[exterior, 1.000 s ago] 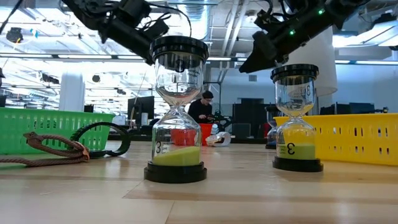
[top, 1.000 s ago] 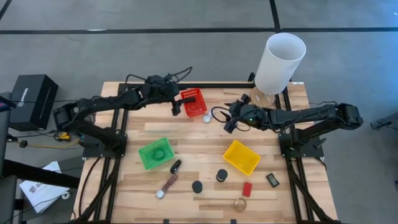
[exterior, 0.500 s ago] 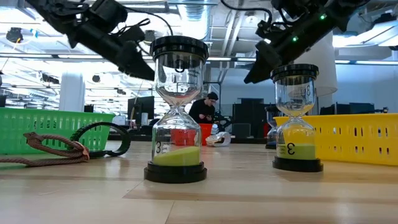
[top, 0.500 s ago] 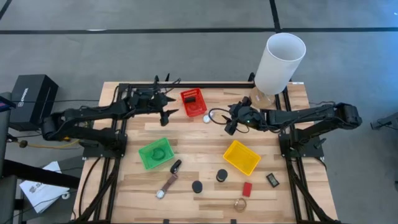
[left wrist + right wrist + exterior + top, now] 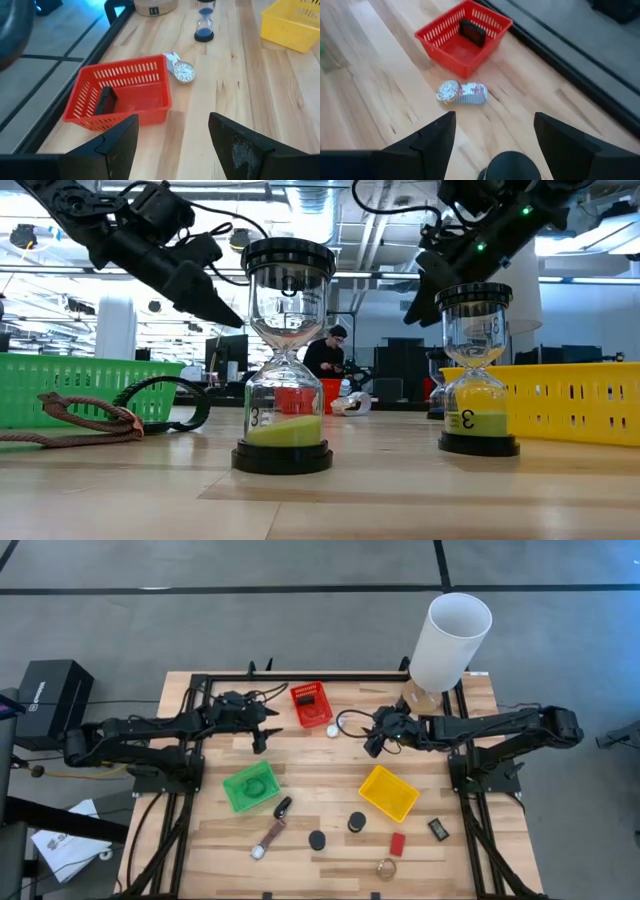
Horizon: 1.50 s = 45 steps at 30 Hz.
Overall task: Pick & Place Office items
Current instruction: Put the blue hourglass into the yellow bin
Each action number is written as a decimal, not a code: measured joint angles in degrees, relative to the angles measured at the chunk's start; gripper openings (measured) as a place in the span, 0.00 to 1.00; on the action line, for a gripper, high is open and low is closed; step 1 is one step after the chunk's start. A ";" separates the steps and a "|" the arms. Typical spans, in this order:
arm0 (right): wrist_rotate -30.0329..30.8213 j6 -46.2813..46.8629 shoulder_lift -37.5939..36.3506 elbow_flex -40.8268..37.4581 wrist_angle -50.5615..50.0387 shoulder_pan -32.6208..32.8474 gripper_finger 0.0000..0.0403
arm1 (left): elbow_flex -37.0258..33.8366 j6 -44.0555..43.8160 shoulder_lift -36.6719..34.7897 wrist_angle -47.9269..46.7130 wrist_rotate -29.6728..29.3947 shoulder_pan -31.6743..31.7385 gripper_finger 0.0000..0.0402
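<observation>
My left gripper (image 5: pixel 261 733) (image 5: pixel 172 142) hangs open in the air left of the red basket (image 5: pixel 311 705), touching nothing. A black flat item (image 5: pixel 106 100) lies inside that basket. A silver watch (image 5: pixel 332 730) (image 5: pixel 460 92) lies on the wood just beside the basket. My right gripper (image 5: pixel 374 742) (image 5: pixel 495 140) is open above the table to the right of the watch, over the black top of a small sand timer (image 5: pixel 510 167). Near the front edge stand two sand timers (image 5: pixel 288 360) (image 5: pixel 478 370), beside a brown-strap watch (image 5: pixel 268 838), a red block (image 5: pixel 397 843) and a gold round piece (image 5: pixel 386 867).
A green basket (image 5: pixel 250 786) holding a dark ring sits left of centre, and a yellow basket (image 5: pixel 388 792) right of centre. A tall white cylinder lamp (image 5: pixel 450 640) stands at the far right corner. A black looped band (image 5: pixel 283 807) and a small black device (image 5: pixel 438 830) lie near the front.
My left gripper has drawn back from beside the red basket, moving toward the table's left and slightly toward the near edge, staying open. My right gripper has shifted a little toward the table's right. No object on the table has moved.
</observation>
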 joint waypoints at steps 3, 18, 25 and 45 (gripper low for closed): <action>0.03 2.41 0.00 0.00 -2.55 -0.22 0.65 | 0.00 0.04 0.00 0.90 -0.09 0.00 0.59; 3.32 5.57 -0.02 0.00 -4.15 -0.06 0.65 | -0.01 0.12 0.00 4.29 -0.09 0.00 0.59; 3.16 7.91 0.21 0.00 -4.14 -0.13 0.65 | 0.00 0.12 0.00 4.80 -0.09 0.00 0.59; 2.77 9.04 8.99 0.04 -5.48 -2.89 0.65 | 0.00 0.12 0.00 8.02 -0.07 0.00 0.59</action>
